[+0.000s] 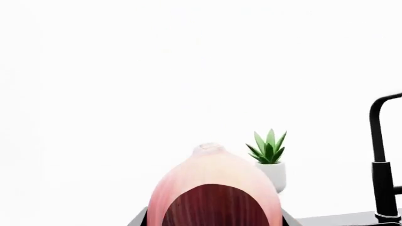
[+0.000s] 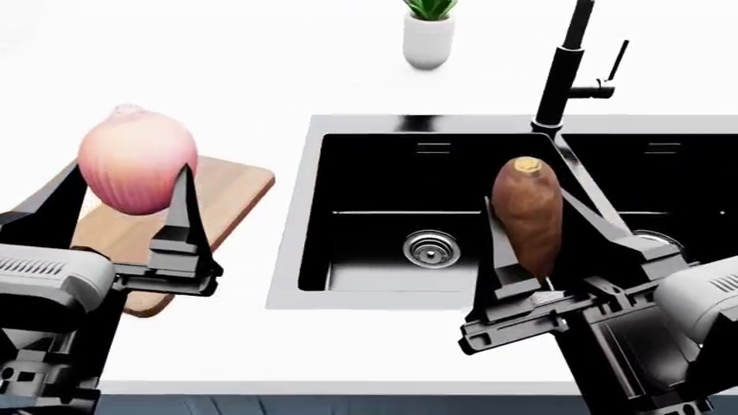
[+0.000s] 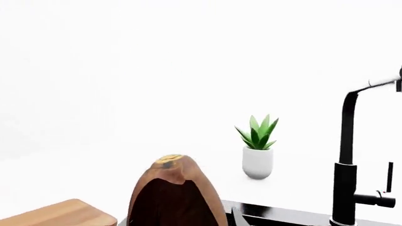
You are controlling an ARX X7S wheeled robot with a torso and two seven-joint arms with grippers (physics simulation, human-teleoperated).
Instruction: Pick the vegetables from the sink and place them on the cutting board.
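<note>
My left gripper (image 2: 127, 194) is shut on the pale pink-red onion (image 2: 136, 160) and holds it in the air over the light-tan cutting board (image 2: 225, 194) at the left of the counter. The onion fills the lower middle of the left wrist view (image 1: 213, 188). My right gripper (image 2: 542, 220) is shut on the reddish-brown sweet potato (image 2: 528, 216), held upright with its yellowish cut end up, above the black sink (image 2: 381, 242). The sweet potato shows in the right wrist view (image 3: 176, 193), with a corner of the board (image 3: 60, 214) beside it.
A tall black faucet (image 2: 565, 65) stands behind the sink, also in the right wrist view (image 3: 345, 160). A green potted plant (image 2: 428, 35) in a white pot sits on the counter at the back. A round metal drain (image 2: 430, 248) lies in the left basin.
</note>
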